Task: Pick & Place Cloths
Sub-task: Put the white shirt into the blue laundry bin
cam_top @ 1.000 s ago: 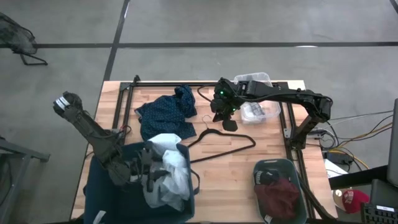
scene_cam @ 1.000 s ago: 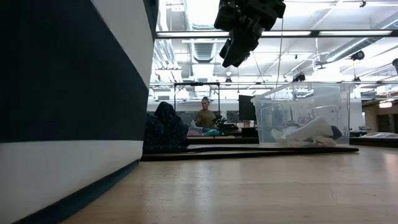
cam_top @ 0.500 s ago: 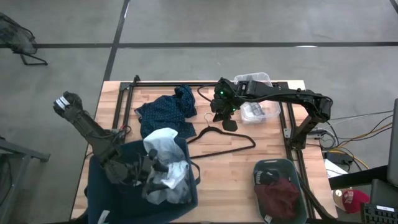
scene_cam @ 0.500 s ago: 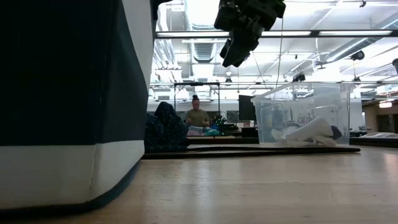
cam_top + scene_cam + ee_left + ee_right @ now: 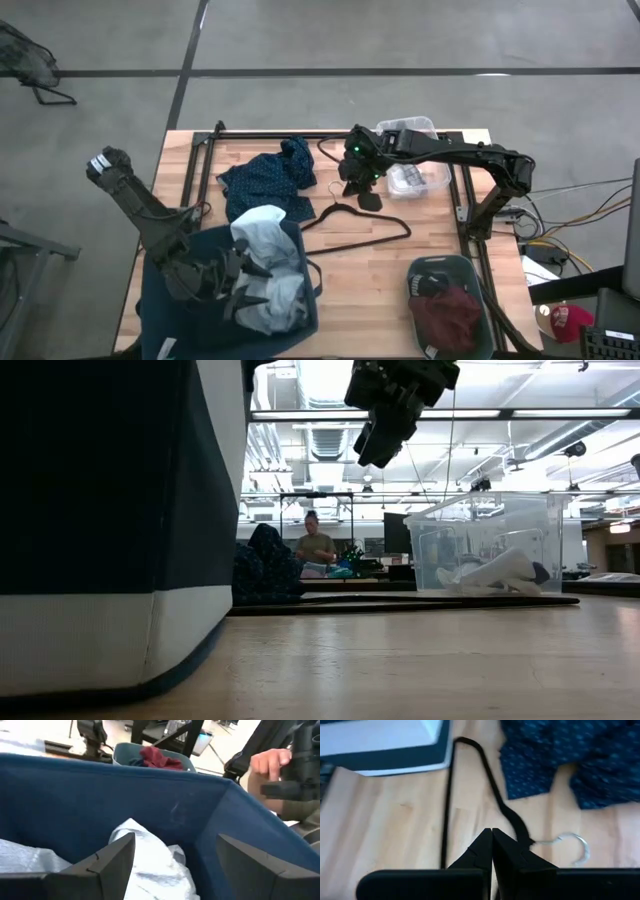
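Left tool down inside the dark blue fabric bin, fingers spread, over the pale blue-white shirt; right tool aloft, fingers pressed together.

Under the left tool the pale shirt lies heaped in the bin, partly draped over its far rim. Below the right tool, the black hanger lies on the wooden surface; just beyond its hook sits the navy dotted shirt. A clear plastic box holding grey-white socks stands beside the right tool. Well apart, at the surface's near corner, a grey-green basket holds the maroon piece and the black printed garment. In the room behind, a person sits under ceiling lights.
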{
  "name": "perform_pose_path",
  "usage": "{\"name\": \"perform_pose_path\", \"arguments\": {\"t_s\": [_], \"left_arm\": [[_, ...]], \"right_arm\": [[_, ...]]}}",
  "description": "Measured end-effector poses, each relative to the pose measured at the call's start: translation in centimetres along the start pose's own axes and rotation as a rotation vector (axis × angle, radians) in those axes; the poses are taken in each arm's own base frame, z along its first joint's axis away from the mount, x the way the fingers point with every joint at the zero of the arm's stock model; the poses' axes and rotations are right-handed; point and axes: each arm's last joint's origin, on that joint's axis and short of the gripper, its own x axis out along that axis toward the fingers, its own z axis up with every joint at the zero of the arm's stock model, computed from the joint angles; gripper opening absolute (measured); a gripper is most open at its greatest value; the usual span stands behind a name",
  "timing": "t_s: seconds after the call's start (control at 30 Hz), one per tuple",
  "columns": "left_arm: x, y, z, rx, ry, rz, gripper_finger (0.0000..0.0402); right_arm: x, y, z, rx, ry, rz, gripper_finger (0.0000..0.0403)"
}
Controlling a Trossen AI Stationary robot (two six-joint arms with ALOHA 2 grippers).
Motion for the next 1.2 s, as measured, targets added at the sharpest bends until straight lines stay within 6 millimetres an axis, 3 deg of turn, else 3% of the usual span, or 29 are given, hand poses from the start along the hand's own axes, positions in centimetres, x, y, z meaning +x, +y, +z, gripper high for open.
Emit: {"name": "perform_pose_path", "arguments": {"t_s": [0.27, 0.47, 0.73, 1.2], "left_arm": [[0.4, 0.8, 0.5, 0.021, -0.099, 0.149, 0.0282], [1.9, -0.4, -1.0, -0.01, 0.105, -0.144, 0.0266], [4.2, -2.0, -2.9, -0.07, 0.258, -0.387, 0.0223], [5.3, -4.5, -3.0, -0.083, 0.2, -0.763, 0.0192]], "right_arm": [[-1.2, 1.3, 1.0, -0.044, -0.084, 0.176, 0.0008], [-2.3, 2.9, 1.2, -0.11, -0.116, 0.235, 0.0008], [-3.9, 3.8, 1.2, -0.136, -0.148, 0.236, 0.0008], [-4.0, 3.9, 1.2, -0.134, -0.149, 0.24, 0.0008]]}}
